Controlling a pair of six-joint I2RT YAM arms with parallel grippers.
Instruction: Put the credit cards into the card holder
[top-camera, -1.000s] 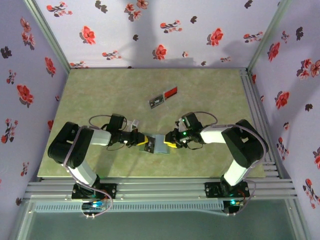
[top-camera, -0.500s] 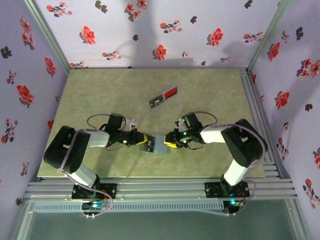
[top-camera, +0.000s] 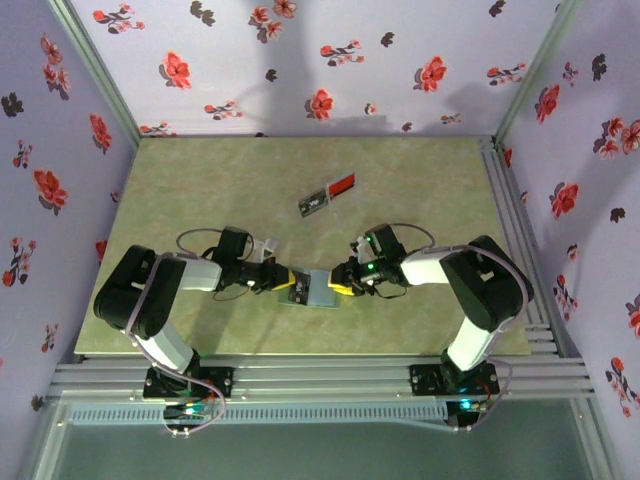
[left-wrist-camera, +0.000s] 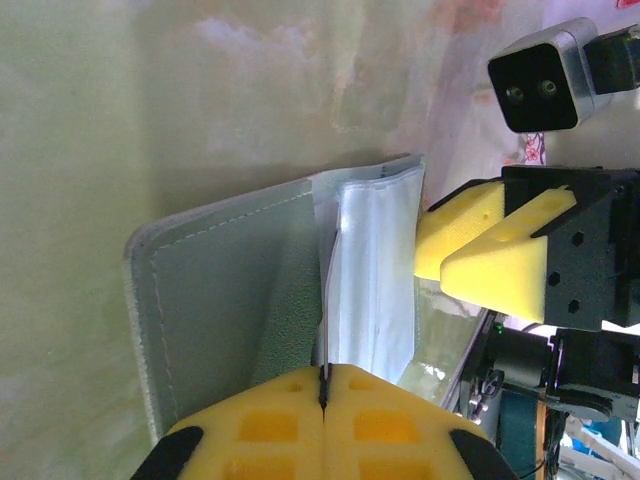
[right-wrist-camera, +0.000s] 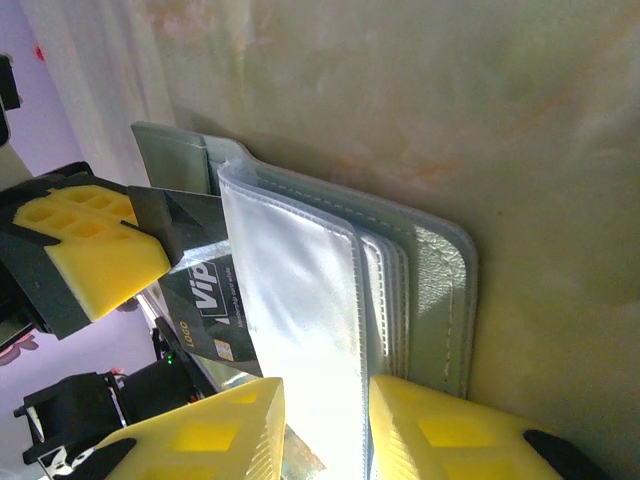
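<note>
Insertion is under way: the left gripper (left-wrist-camera: 322, 385), clamped on a dark card (right-wrist-camera: 205, 300), holds it at the open card holder (left-wrist-camera: 220, 290) near the table's (top-camera: 200, 180) front edge. The right gripper (right-wrist-camera: 325, 420) straddles the clear sleeves (right-wrist-camera: 300, 300), its grip undeterminable, and a red card (top-camera: 342, 183) and a second dark card (top-camera: 313, 202) remain farther back.

1. A table top (top-camera: 200, 180) in mottled pale green, marbled like stone, with a faint pinkish stain in the left wrist view.
2. Lilac walls (top-camera: 300, 60) printed with red and dark flowers enclose it on three sides (two soft shadows fall across the back one).
3. Silver metal rails (top-camera: 320, 378) run along the near edge.
4. More rails (top-camera: 505, 200) line the right side.
5. A pale perforated strip (top-camera: 320, 412) lies just below the near rails.
</note>
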